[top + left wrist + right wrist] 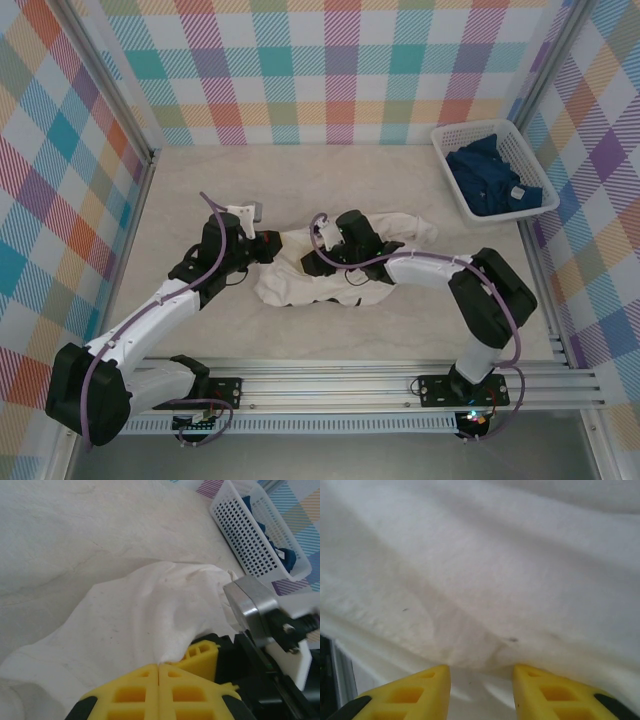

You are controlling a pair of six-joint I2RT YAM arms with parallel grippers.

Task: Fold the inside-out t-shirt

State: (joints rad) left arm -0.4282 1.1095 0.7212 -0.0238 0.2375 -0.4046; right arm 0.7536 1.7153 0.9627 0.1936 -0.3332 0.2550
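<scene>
light: bright, even | shadows: soft | top: sharp | right wrist: t-shirt [485, 570] close, blurred

Top view: the right arm [400, 268] lies across the white t-shirt [285, 290], so you can't see the shirt's middle. Right wrist view: cloth too close, blurred, seams unreadable; right gripper [480, 677] cut off by the bottom edge. Left wrist view: basket [250, 545] runs past the top edge; dark blue garment [287, 556] mostly behind its wall.

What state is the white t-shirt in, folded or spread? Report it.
Neither: the t-shirt lies crumpled on the table, bunched and wrinkled, no clean fold. The left gripper is shut on a pinch of it.
</scene>
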